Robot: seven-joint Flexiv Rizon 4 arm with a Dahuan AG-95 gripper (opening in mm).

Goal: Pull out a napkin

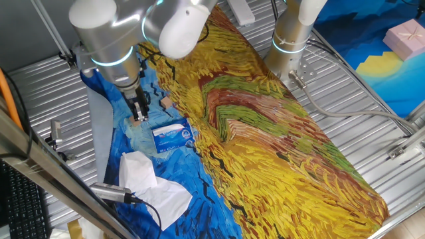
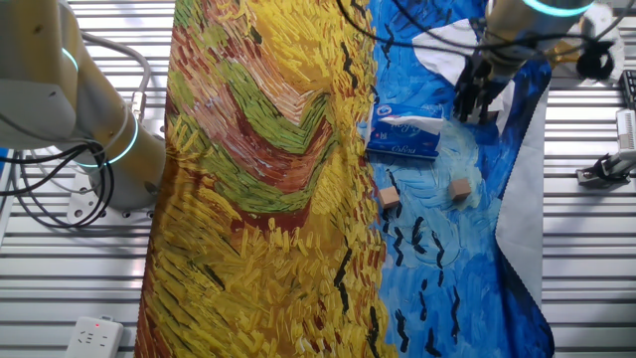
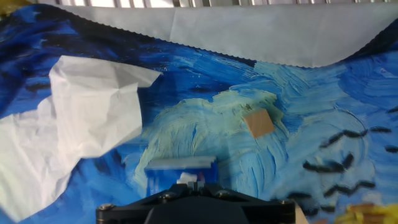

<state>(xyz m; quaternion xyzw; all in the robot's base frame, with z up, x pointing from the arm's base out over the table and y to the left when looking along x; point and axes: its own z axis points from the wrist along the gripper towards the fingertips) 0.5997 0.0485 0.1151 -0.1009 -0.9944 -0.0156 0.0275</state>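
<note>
The napkin (image 1: 137, 167), a creased white sheet, lies loose on the blue part of the cloth and shows at the left of the hand view (image 3: 99, 106). The blue-and-white tissue pack (image 1: 174, 136) lies flat with a white tuft sticking from its top (image 2: 412, 121). My gripper (image 1: 139, 114) hangs over the blue cloth beside the pack (image 2: 478, 111), apart from the napkin. Its fingers are shut together with nothing between them. In the hand view the hand's body hides most of the fingers (image 3: 189, 180).
Two small tan wooden blocks (image 2: 388, 197) (image 2: 459, 189) lie on the blue cloth; one shows in the hand view (image 3: 258, 123). The painted cloth (image 1: 265, 133) covers the table. A second arm's base (image 1: 289, 40) stands at the back. A silver device with a black cable is near the napkin.
</note>
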